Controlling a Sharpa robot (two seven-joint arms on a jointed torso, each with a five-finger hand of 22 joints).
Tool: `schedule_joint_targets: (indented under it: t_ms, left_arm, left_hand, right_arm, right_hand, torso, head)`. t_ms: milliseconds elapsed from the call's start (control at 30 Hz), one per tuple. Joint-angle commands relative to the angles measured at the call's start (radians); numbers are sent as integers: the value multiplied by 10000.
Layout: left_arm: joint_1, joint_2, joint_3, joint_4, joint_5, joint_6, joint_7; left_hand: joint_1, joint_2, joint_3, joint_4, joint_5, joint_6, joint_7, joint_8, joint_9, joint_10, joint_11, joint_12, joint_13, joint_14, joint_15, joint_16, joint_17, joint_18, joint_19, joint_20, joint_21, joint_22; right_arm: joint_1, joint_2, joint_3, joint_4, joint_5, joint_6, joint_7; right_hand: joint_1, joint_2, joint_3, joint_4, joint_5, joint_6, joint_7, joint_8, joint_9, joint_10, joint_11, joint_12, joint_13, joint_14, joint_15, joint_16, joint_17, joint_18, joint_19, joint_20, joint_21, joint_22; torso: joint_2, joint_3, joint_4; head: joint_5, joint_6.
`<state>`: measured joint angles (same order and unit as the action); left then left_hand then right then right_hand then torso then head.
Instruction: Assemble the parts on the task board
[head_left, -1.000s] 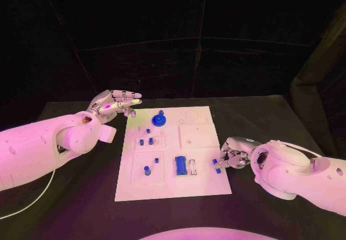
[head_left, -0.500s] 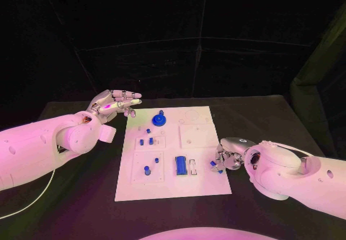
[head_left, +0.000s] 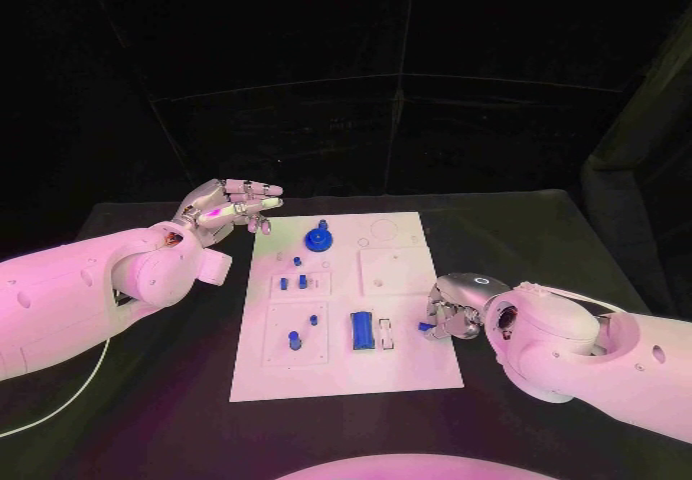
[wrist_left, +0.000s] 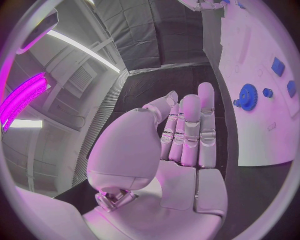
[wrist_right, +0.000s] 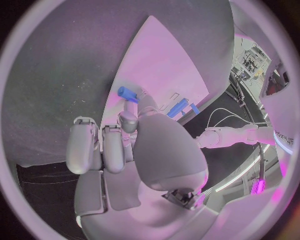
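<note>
The white task board (head_left: 346, 375) lies in the middle of the table. My right hand (head_left: 457, 318) is at the board's right edge and pinches a small blue peg (head_left: 428, 328) between thumb and a finger; the right wrist view shows the peg (wrist_right: 128, 94) sticking out just above the board (wrist_right: 169, 65). My left hand (head_left: 231, 207) hangs raised off the board's far left corner, fingers straight and holding nothing (wrist_left: 187, 135). A blue gear (head_left: 317, 240) stands at the far end of the board, and a blue block (head_left: 361, 330) sits in the near half.
Several small blue pegs (head_left: 293, 283) stand in the board's left column. A white slotted piece (head_left: 385, 333) lies beside the blue block. Black table (head_left: 534, 230) surrounds the board on all sides.
My right hand has shifted slightly left towards the board, carrying the blue peg. The left hand has not moved.
</note>
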<state>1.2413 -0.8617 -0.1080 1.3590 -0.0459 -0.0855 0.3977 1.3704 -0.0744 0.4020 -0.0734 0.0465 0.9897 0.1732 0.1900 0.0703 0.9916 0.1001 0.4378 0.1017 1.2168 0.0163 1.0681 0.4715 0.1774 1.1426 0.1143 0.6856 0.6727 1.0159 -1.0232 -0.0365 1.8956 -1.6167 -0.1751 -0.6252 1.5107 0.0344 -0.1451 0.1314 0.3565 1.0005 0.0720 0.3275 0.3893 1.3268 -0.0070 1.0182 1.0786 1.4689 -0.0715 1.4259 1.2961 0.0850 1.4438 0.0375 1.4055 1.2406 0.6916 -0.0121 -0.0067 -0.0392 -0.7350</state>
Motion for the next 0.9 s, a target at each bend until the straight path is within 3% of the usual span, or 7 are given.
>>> schedule_joint_targets:
  t_ms: [33,200,367,667,767,900]
  left_arm:
    - [12,-3,6,17,32,104,89]
    - [12,8,5,11,32,107,81]
    - [12,13,5,15,32,104,78]
    - [12,-8,5,44,32,92,81]
    - [13,-13,5,53,32,92,83]
    - [13,-16,5,62,32,95,83]
  left_hand:
    - [-125,7,-23,-57,44,36,-47,55,9,-31,-8,35,-11,-67,-14,43,5,58,16,11,-51,-16]
    - [-125,7,-23,-57,44,36,-47,55,9,-31,-8,35,-11,-67,-14,43,5,58,16,11,-51,-16]
    - [-125,7,-23,-57,44,36,-47,55,9,-31,-8,35,-11,-67,-14,43,5,58,16,11,-51,-16]
    - [-125,7,-23,-57,44,36,-47,55,9,-31,-8,35,-11,-67,-14,43,5,58,16,11,-51,-16]
    - [-115,13,-16,-72,44,30,-46,62,7,-38,-10,50,-14,-66,-18,50,4,59,18,8,-54,-17]
    - [-115,13,-16,-72,44,30,-46,62,7,-38,-10,50,-14,-66,-18,50,4,59,18,8,-54,-17]
  right_arm:
    - [-57,-117,-55,98,1423,-482,225]
    - [-52,-277,-52,355,2554,-1327,748]
    - [-48,-324,-50,524,3242,-1892,946]
    - [-46,-108,-49,540,3728,-2192,698]
    - [-46,11,-49,484,3772,-2188,562]
    - [-45,217,-48,375,3848,-2131,411]
  right_hand:
    - [165,158,146,59,203,84,-4,-72,5,-34,-37,-18,37,512,-70,-18,14,-201,23,-74,20,27]
    - [48,169,346,182,333,75,14,-207,-53,-11,-16,-24,42,515,-60,-16,28,-201,26,-72,23,33]
    - [-170,15,438,337,342,125,21,-306,-98,37,-7,14,80,525,-51,3,70,-205,38,-68,38,60]
    - [-337,-251,586,453,336,383,-32,-391,-140,182,-48,175,237,541,-78,35,134,-212,62,-79,64,109]
    - [-690,-367,540,701,840,524,-70,-447,-158,279,-76,218,279,559,-96,75,208,-226,98,-88,103,181]
    - [-926,-395,535,896,937,667,-117,-487,-163,369,-112,210,274,583,-126,140,324,-247,153,-109,166,298]
  torso:
    - [-4,-3,2]
    - [0,-3,6]
    - [8,-8,21]
    - [4,-12,2]
    - [2,-9,0]
    - [8,-6,11]
  head:
    - [-9,12]
    - [-9,24]
    - [6,21]
    - [50,-33]
    - [68,-39]
    - [65,-44]
